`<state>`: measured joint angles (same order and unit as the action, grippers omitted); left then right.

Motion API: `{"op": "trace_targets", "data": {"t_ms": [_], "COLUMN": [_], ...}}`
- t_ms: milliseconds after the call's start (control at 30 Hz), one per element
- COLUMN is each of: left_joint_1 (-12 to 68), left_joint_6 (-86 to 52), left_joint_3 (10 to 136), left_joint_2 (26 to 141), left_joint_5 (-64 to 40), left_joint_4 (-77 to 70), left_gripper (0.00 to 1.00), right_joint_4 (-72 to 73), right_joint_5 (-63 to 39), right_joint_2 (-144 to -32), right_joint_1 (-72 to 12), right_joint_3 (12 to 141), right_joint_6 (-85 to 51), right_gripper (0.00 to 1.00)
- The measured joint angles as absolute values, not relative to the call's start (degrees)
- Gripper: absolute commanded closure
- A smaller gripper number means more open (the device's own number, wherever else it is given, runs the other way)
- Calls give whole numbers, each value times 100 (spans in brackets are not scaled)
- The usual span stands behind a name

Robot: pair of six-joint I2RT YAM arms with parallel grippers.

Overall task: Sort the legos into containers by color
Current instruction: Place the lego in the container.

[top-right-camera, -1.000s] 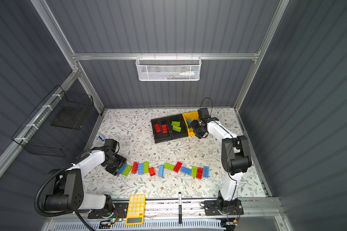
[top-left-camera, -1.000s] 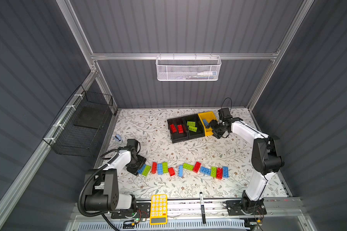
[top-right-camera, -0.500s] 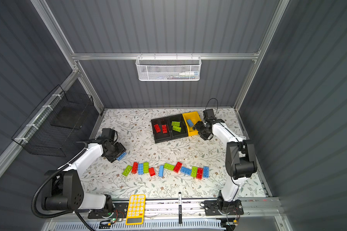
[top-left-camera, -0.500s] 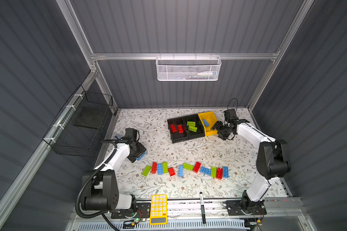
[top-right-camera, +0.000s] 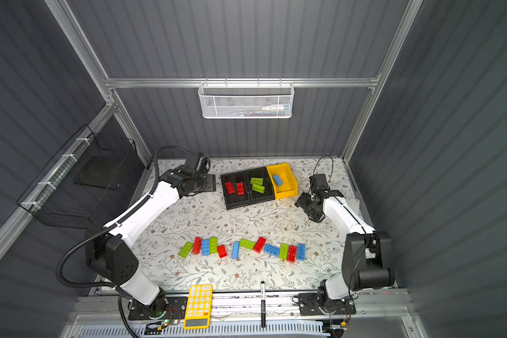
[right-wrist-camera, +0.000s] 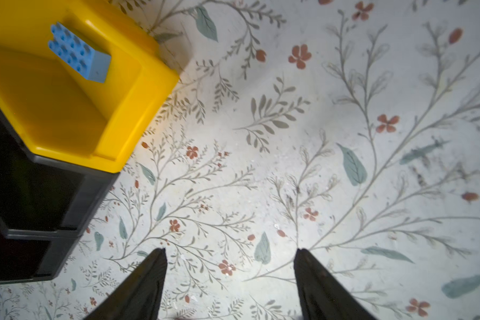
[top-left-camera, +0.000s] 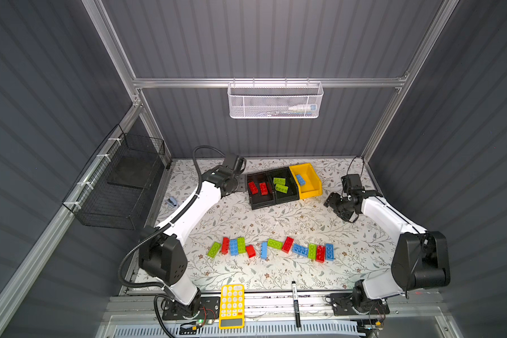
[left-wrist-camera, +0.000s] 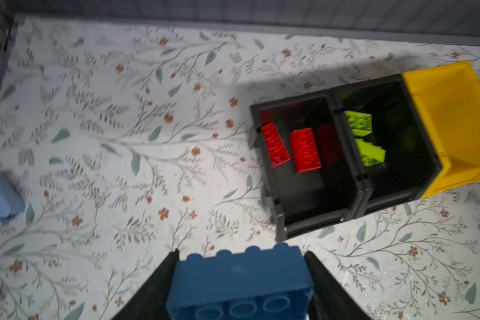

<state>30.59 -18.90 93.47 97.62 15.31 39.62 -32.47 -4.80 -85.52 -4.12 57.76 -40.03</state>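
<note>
My left gripper point(left-wrist-camera: 241, 251) is shut on a light blue lego point(left-wrist-camera: 241, 279), held above the mat just left of the bins; in a top view it sits at the black bin's left side point(top-left-camera: 238, 187). One black bin point(top-left-camera: 263, 205) holds two red legos point(top-left-camera: 258, 188). The black bin beside it point(top-left-camera: 288, 200) holds two green legos point(top-left-camera: 280, 185). The yellow bin point(top-left-camera: 313, 189) holds a light blue lego point(right-wrist-camera: 78, 56). My right gripper point(right-wrist-camera: 230, 250) is open and empty over bare mat, right of the yellow bin point(top-left-camera: 335, 202). A row of red, green and blue legos point(top-left-camera: 271, 248) lies across the front.
A yellow calculator point(top-left-camera: 231, 305) and a black marker point(top-left-camera: 295, 304) lie on the front rail. A small blue-grey object point(top-left-camera: 171, 202) rests at the mat's left edge. A black wire basket point(top-left-camera: 120, 181) hangs on the left wall, a white mesh basket point(top-left-camera: 275, 101) on the back.
My left gripper lifted a blue lego off the row's left end and carried it back toward the bins. My right gripper drew away from the yellow bin to the right.
</note>
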Motion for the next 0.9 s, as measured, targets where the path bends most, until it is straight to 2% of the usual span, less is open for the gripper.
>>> {"op": "trace_targets", "data": {"t_ms": [233,433,667,900], "left_joint_1": [3968,4333,4353,4353], "left_joint_6": [-1022,-543,-539,-777], "left_joint_3": [11684,13308,13784,14442], "left_joint_2": [11264,12641,13684,14807], "left_joint_5": [1444,952,176,-143], "left_joint_4": [3586,3234,2222,1356], "left_gripper": [54,53,51,51], "right_joint_4": [-3323,-3297,-3262,-3258], "right_joint_5": [-447,-458,-504,-561], "right_joint_2": [-8374,-7730,-7041,-6471], "right_joint_1": [-340,-342,-421,-537], "right_joint_3": [5352,5037,4488,3994], "right_joint_6": [-3940,-3986,-4233,-4458], "right_gripper": [26,27,27,27]}}
